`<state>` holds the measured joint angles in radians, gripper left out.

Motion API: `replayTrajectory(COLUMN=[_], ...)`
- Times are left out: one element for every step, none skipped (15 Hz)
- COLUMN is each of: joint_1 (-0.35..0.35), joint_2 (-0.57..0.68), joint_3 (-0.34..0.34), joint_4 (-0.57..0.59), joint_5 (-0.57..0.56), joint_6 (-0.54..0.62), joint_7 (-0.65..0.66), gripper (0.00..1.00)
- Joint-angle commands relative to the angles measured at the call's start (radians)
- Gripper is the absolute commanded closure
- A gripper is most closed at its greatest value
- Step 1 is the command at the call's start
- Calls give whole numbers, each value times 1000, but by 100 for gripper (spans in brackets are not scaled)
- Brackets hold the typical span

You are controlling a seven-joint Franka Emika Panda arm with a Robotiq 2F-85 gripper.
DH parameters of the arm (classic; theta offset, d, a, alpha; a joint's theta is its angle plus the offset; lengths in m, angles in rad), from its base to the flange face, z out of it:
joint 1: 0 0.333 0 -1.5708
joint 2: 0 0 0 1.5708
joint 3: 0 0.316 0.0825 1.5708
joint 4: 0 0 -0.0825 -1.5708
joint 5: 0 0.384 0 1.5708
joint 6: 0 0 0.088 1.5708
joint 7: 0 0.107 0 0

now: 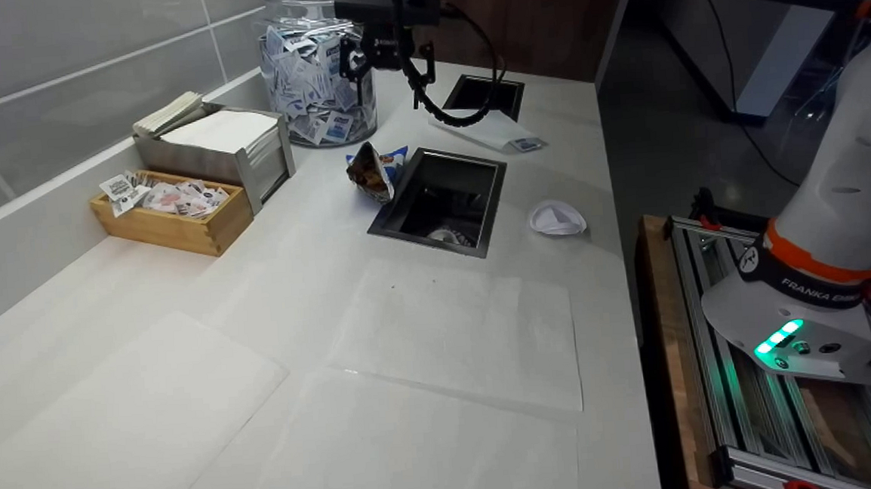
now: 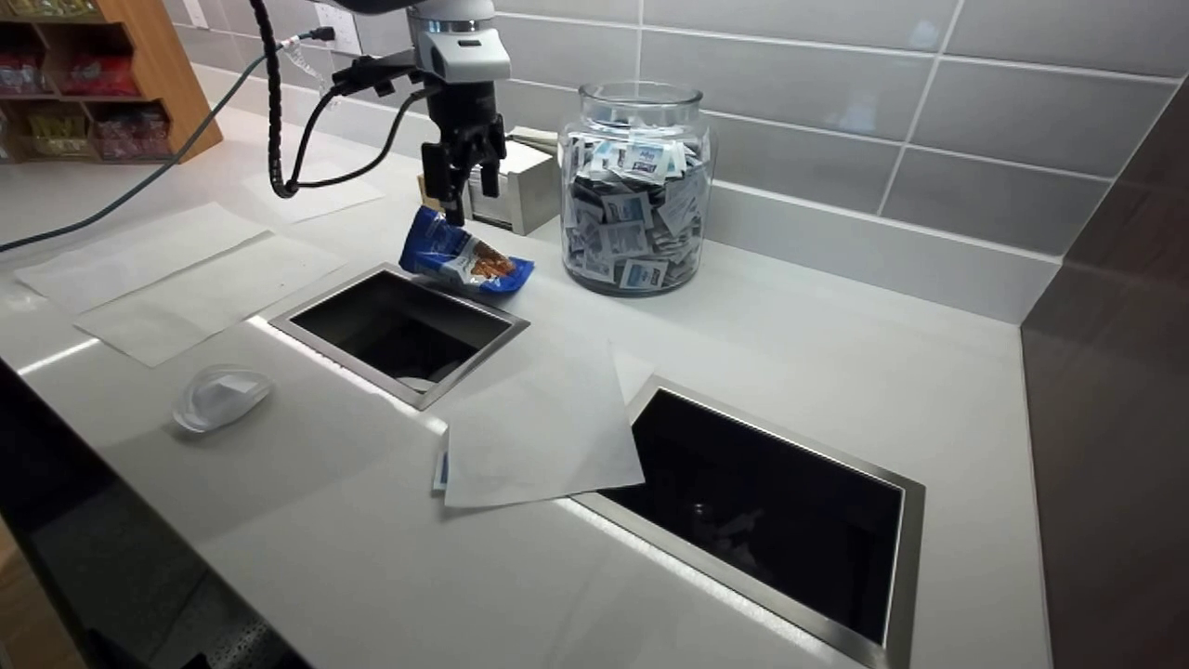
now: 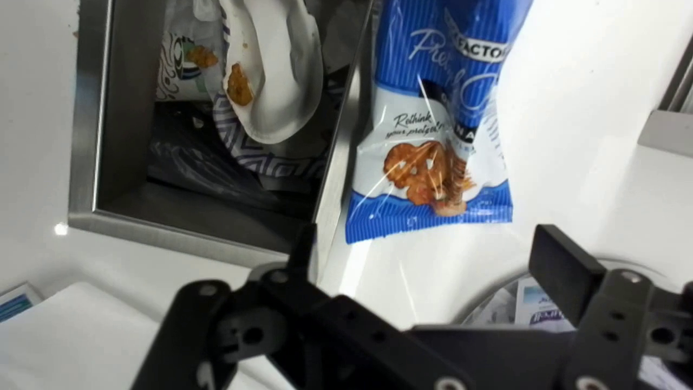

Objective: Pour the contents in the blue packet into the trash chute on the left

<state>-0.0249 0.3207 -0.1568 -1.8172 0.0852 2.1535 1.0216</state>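
Observation:
The blue packet (image 1: 394, 164) lies on the counter beside the steel rim of the trash chute (image 1: 492, 211). An end of it gapes open and shows brown contents. It shows blue and white with pretzel pictures in an exterior view (image 2: 441, 249) and in the wrist view (image 3: 422, 116). The chute (image 2: 476, 362) holds rubbish and a few brown pieces in the wrist view (image 3: 89, 135). My gripper (image 1: 388, 88) is open, pointing down above the counter near the packet (image 2: 472, 200). In the wrist view the packet lies ahead of the fingertips (image 3: 427, 241), with nothing between them.
A glass jar of sachets (image 1: 316, 93) stands close to my gripper. A napkin holder (image 1: 268, 164) and a wooden box (image 1: 200, 232) stand by the wall. A second opening (image 2: 790, 437) is partly covered by white paper (image 2: 539, 437). A white crumpled scrap (image 1: 556, 218) lies across the chute from the packet.

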Motion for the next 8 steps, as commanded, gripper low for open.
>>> replayTrajectory(joint_1=[38,5,9,11,12,12,12,12], joint_2=[-116,-47,-68,-83,-92,-96,-97,-97], joint_3=[-16,5,6,7,8,8,8,8], joint_4=[-108,-27,-40,-52,-59,-64,-68,-70], joint_5=[-119,-68,-86,-94,-98,-100,-100,-100], joint_6=[55,14,18,18,18,19,21,22], joint_7=[119,62,80,89,94,95,96,96], gripper=[0,0,0,0,0,0,0,0])
